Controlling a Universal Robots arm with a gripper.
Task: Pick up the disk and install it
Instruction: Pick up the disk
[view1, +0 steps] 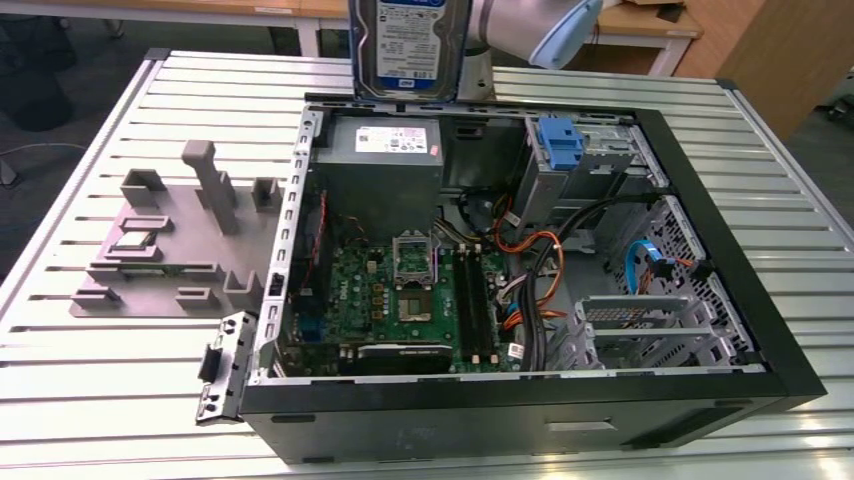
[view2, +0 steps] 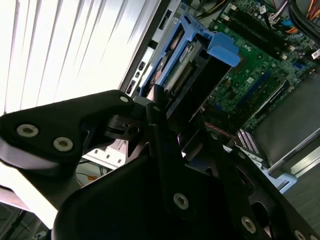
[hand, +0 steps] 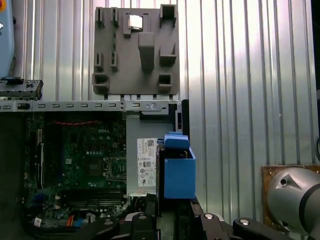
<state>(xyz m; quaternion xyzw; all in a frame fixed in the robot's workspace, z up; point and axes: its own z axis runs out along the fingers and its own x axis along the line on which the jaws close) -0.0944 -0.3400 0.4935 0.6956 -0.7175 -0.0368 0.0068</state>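
Grips the disk (view1: 407, 45) in the gripper (hand: 172, 206), closed narrowly on it, fingers (view2: 159, 120) pressed to its sides. Hangs it upright, label facing out, above the far edge of the open computer case (view1: 747, 330), near the grey power supply (view1: 380, 140). Probably dense and rigid for its size, with smooth metal faces apt to slip. Best taken by the blue carrier frame (hand: 179, 172) along the long edges, clear of the connector end and spared any knocks. In the exterior view, gives the label face, the height over the case, and a bare blue bracket (view1: 561, 140) in the drive bay. In the first wrist view, looks edge-on past the carrier to the motherboard (hand: 85, 160) and the grey fixture plate (hand: 136, 50) on the slatted table (hand: 240, 75). In the second wrist view, brings the connector end close, tight against the fingers.
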